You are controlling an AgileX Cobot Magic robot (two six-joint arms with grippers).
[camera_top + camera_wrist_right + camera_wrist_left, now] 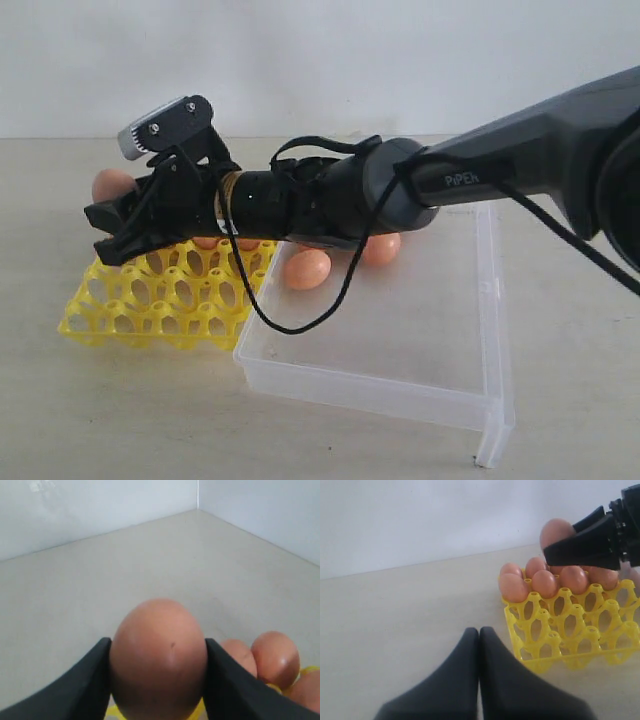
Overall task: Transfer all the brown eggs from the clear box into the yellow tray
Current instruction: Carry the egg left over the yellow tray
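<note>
The right gripper (105, 225) clamps one smooth orange-brown egg (159, 660) between its black fingers (87, 680), its jaws spread wide around the shell. Directly below it sits the bright yellow openwork plastic egg tray (150, 305), where more brown eggs (545, 582) fill the cups under the held egg. Behind the gripper, beneath its arm, the shallow clear plastic box (380, 385) holds several loose eggs (306, 268). The left gripper (479, 637) is pressed fully closed and empty, with the tray just ahead.

It looks like a robotics lab setup: a plain beige desk (120, 420) against blank white walls (300, 60), where a black, cabled robot arm (520, 150) carrying a small camera (165, 125) extends over it.
</note>
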